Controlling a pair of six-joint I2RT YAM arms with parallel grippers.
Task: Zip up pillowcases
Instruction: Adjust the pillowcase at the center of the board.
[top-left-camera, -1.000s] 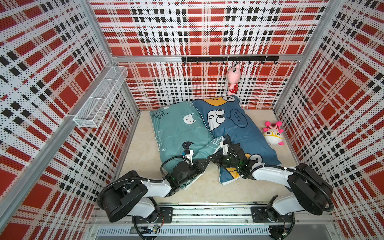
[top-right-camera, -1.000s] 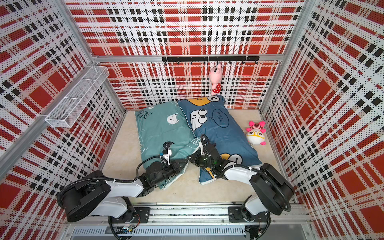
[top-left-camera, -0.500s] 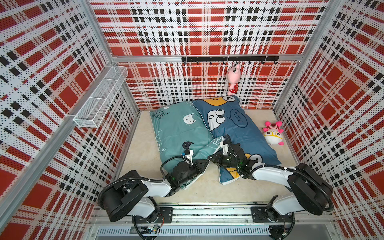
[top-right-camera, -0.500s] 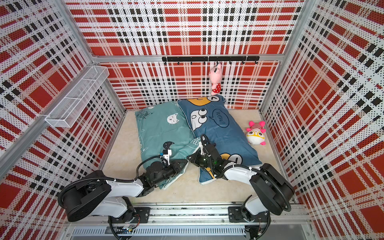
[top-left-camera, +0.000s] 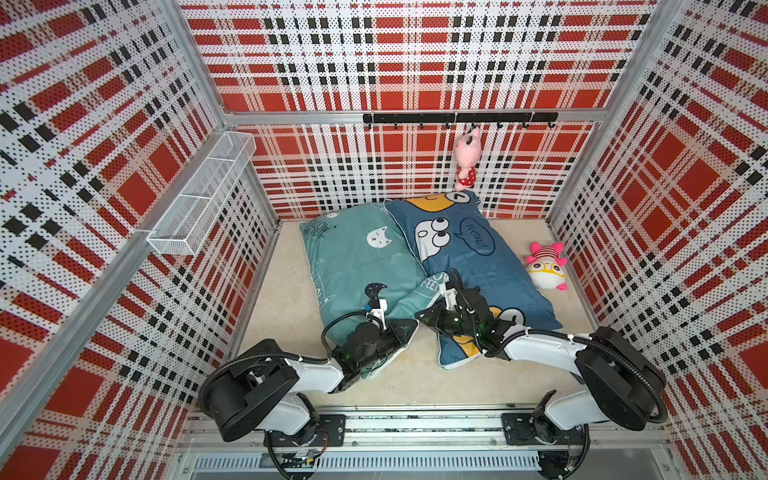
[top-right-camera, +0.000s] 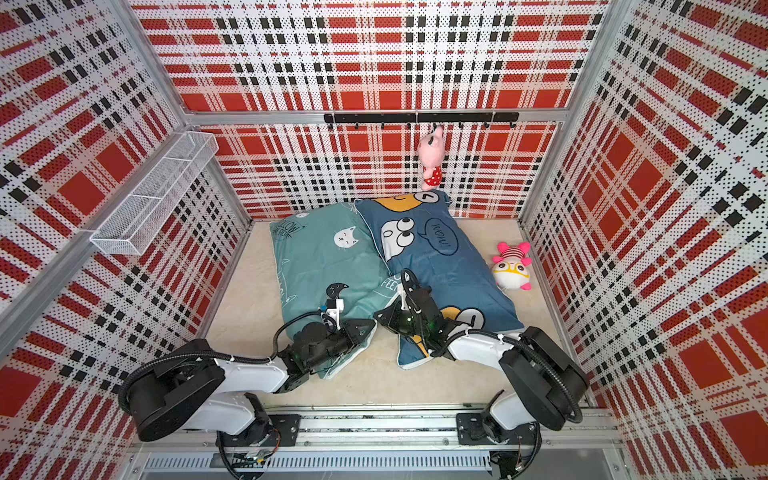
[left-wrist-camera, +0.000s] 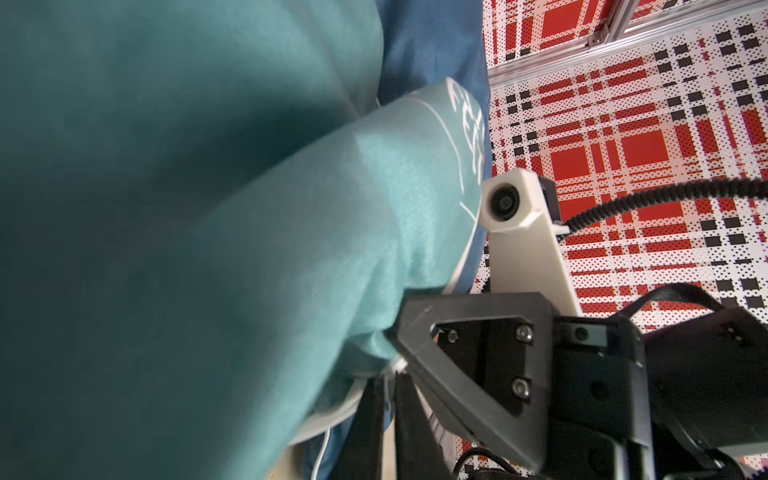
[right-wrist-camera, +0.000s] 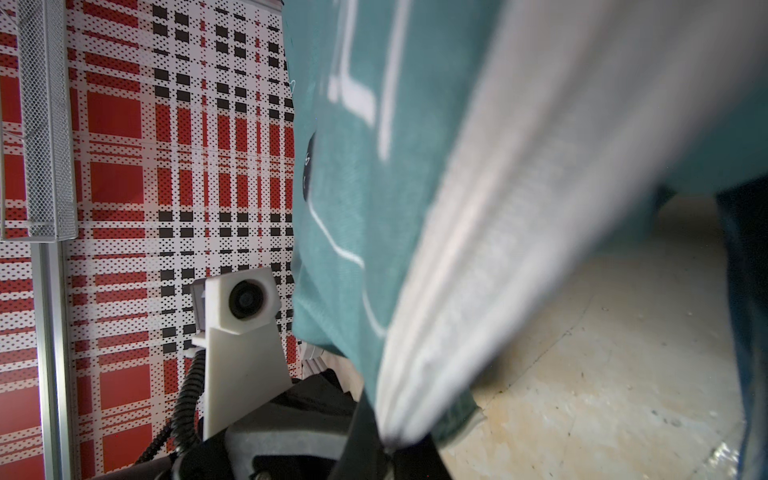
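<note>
Hardly anything shifts from a second ago: both arms keep their places, and only the left gripper's jaws have drawn together.

In both top views the teal pillowcase and the blue pillowcase lie side by side on the beige floor, the blue one overlapping the teal one's edge. The left gripper and right gripper meet tip to tip at the teal pillowcase's near corner. Red plaid walls enclose the cell. A wire basket hangs on one side, a pink plush hangs from the hook rail, and a striped plush lies by the blue pillowcase.

The left wrist view shows the left gripper pinched narrow on the teal pillowcase's white-piped edge, with the right gripper's black body just beside it.

In the right wrist view the right gripper is clamped on the teal pillowcase's white band, above the bare floor.
</note>
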